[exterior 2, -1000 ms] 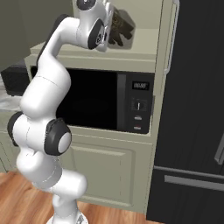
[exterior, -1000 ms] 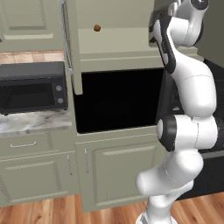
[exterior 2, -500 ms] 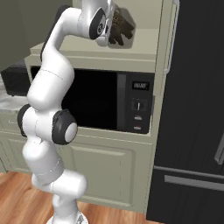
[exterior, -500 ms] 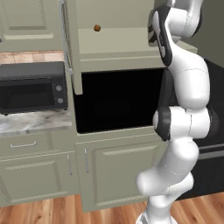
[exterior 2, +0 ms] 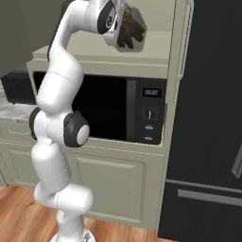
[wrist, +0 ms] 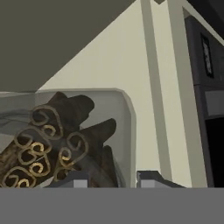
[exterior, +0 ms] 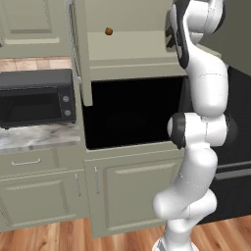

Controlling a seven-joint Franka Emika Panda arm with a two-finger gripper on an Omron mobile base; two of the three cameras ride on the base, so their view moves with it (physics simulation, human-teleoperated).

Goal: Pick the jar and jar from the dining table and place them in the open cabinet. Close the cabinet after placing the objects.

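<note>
Tool (exterior 2: 126,29) raised high at the open cabinet (exterior: 142,46), level with its shelf, above the built-in black oven (exterior 2: 101,111). Jaws stand partly open and grip a jar (exterior 2: 130,28); the dark brown sticks inside it show through the glass. In the hand view the jar (wrist: 65,140) sits just past the fingertips (wrist: 151,178), tilted, with the curled ends of the sticks facing the camera and the pale cabinet floor behind it.

Cabinet door (exterior: 81,54) stands open, hinged at the left, its long silver handle (exterior: 72,41) vertical along the edge. A small brown object (exterior: 108,31) lies far back on the shelf, left of the arm; what it is cannot be told.

Left of the cabinet, a black microwave (exterior: 37,98) rests on a marble bench (exterior: 34,139) with sage-green drawers below. A black fridge (exterior 2: 208,118) stands at the right of the oven.
</note>
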